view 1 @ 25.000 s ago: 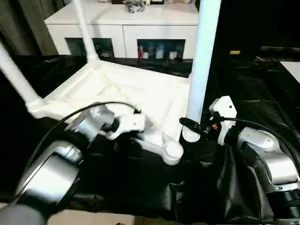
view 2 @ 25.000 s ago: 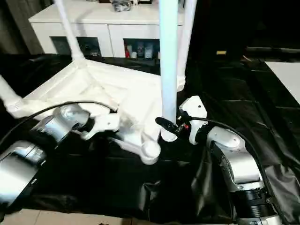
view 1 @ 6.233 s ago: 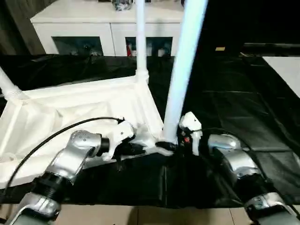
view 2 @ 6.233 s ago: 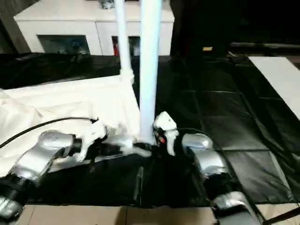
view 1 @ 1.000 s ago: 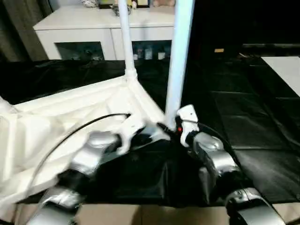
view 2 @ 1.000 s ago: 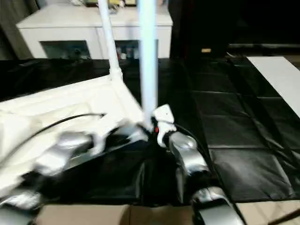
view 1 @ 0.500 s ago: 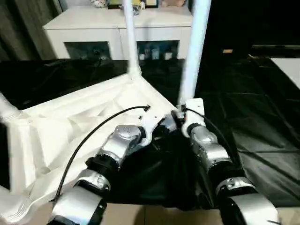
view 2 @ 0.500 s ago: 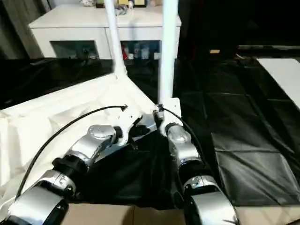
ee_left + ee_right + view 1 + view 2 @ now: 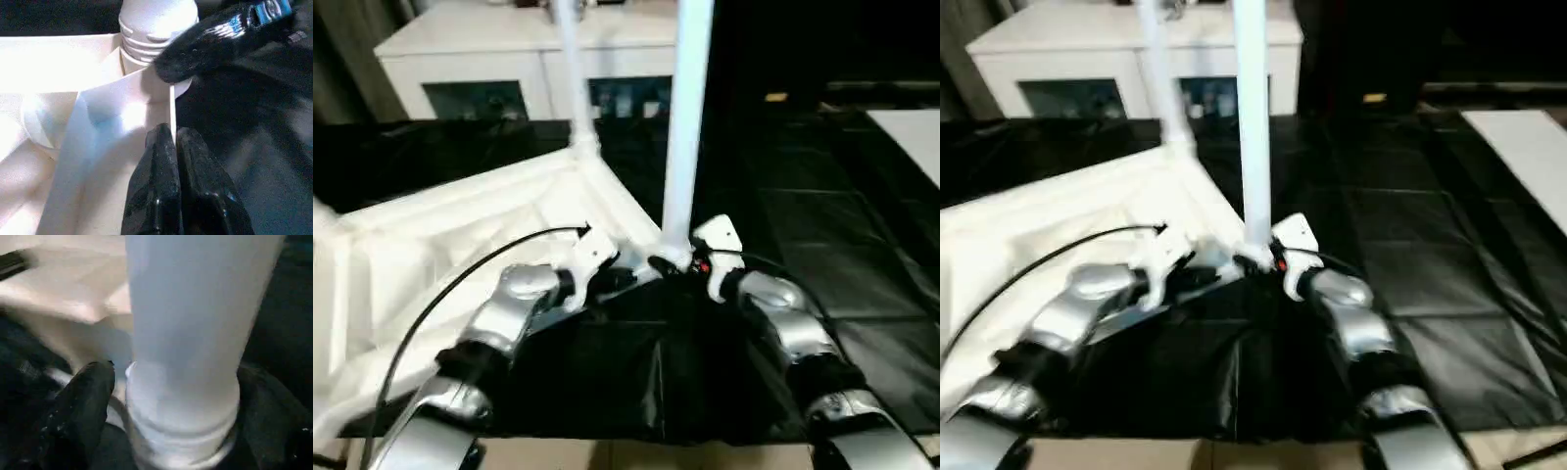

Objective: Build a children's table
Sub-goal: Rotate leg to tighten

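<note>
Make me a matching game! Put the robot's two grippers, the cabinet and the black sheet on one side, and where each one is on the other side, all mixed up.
Things:
1. left gripper
2. right gripper
3. white cabinet
4. black sheet

Places:
A. at the back, behind the table
B. pinching the rim of the table top
C. at the foot of the upright leg
D. spread out under the table

Pairs: 1-B, 2-C, 3-A, 4-D
</note>
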